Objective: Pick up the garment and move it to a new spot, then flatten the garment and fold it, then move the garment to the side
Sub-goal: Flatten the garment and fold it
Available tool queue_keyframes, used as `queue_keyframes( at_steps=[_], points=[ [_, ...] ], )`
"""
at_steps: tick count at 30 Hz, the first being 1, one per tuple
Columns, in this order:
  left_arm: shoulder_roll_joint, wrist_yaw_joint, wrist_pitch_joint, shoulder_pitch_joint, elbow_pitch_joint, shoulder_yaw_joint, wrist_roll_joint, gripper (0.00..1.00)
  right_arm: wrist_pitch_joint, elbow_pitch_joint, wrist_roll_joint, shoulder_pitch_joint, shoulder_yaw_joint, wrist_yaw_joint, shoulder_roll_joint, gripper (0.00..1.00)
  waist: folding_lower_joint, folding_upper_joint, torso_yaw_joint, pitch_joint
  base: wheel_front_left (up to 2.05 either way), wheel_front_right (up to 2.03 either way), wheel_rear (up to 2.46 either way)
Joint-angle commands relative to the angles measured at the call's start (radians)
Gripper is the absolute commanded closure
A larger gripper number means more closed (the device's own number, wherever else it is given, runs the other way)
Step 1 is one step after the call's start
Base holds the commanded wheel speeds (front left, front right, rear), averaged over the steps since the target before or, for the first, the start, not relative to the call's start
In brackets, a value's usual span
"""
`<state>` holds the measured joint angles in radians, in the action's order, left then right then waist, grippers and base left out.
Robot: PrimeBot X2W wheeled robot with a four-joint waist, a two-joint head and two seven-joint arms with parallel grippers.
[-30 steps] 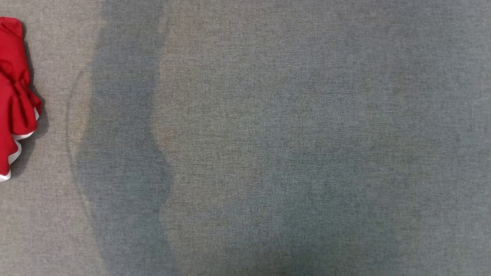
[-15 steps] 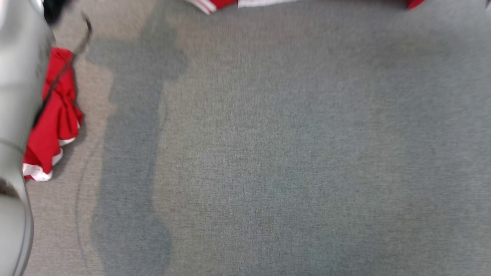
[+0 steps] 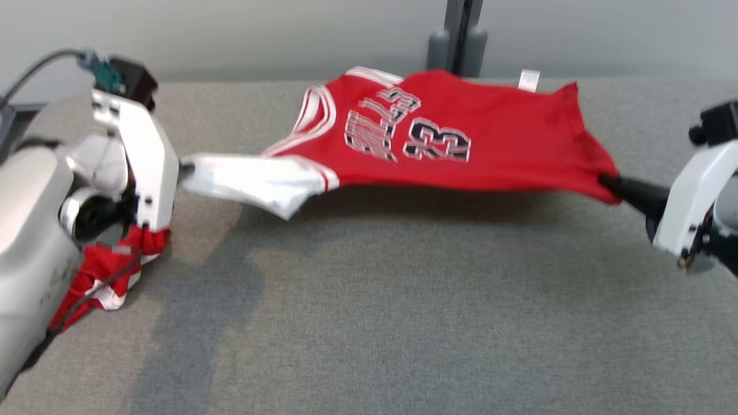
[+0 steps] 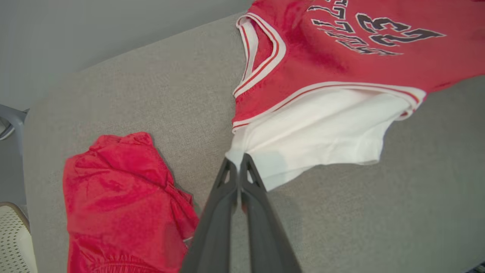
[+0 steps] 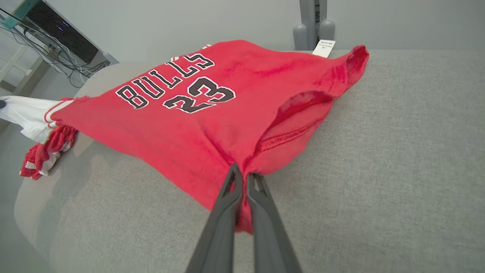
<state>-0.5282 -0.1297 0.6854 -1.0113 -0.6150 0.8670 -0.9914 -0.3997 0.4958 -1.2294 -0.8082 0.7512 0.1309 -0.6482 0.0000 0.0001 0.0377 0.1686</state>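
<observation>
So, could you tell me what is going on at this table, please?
The robot has a red jersey stretched between its two arms over the grey table. The left gripper has its jaws shut on the white part, the right gripper on the red hem. It is lifted, not yet laid flat or folded. A second red garment lies crumpled at the table's left end.

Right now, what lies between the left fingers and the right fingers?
The red jersey stretches between them in the head view: left fingers pinch its white sleeve, right fingers its red hem.
</observation>
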Motion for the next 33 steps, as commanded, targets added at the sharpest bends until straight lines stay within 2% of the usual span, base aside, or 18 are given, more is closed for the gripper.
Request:
queue_keyframes(
  at_steps=[1, 6, 11, 18, 22, 25, 33],
  points=[
    [-0.019, 0.006, 0.026, 0.042, 0.028, -0.002, -0.027, 1.0, -0.012, -0.007, -0.015, 0.036, -0.001, 0.0, -0.014, 1.0, 0.0, -0.0001, -0.01, -0.053, 0.0, 0.0, 0.0],
    [-0.123, 0.039, 0.19, 0.208, 0.239, 0.014, -0.143, 1.0, -0.094, -0.074, -0.053, 0.163, 0.012, 0.0, -0.052, 1.0, 0.0, -0.0001, -0.018, -0.109, 0.0, 0.0, 0.0],
    [-0.241, 0.128, 0.292, 0.335, 0.459, 0.015, -0.227, 1.0, -0.197, -0.159, -0.096, 0.28, 0.007, 0.0, -0.115, 1.0, 0.0, -0.0001, -0.026, -0.136, 0.0, 0.0, 0.0],
    [-0.358, 0.239, 0.379, 0.46, 0.703, 0.023, -0.312, 1.0, -0.339, -0.254, -0.114, 0.415, -0.028, 0.0, -0.222, 1.0, 0.0, -0.0001, -0.033, -0.148, 0.0, 0.0, 0.0],
    [-0.403, 0.286, 0.428, 0.513, 0.804, 0.035, -0.36, 1.0, -0.408, -0.294, -0.109, 0.482, -0.065, 0.0, -0.271, 1.0, 0.0, -0.0001, -0.033, -0.147, 0.0, 0.0, 0.0],
    [-0.416, 0.312, 0.443, 0.528, 0.851, 0.038, -0.374, 1.0, -0.446, -0.315, -0.109, 0.519, -0.102, 0.0, -0.281, 1.0, 0.0, -0.0001, -0.031, -0.139, 0.0, 0.0, 0.0],
    [-0.414, 0.339, 0.474, 0.486, 0.89, 0.024, -0.383, 1.0, -0.518, -0.357, -0.047, 0.571, -0.226, 0.0, -0.246, 1.0, 0.0, -0.0001, -0.025, -0.106, 0.0, 0.0, 0.0]
  ],
)
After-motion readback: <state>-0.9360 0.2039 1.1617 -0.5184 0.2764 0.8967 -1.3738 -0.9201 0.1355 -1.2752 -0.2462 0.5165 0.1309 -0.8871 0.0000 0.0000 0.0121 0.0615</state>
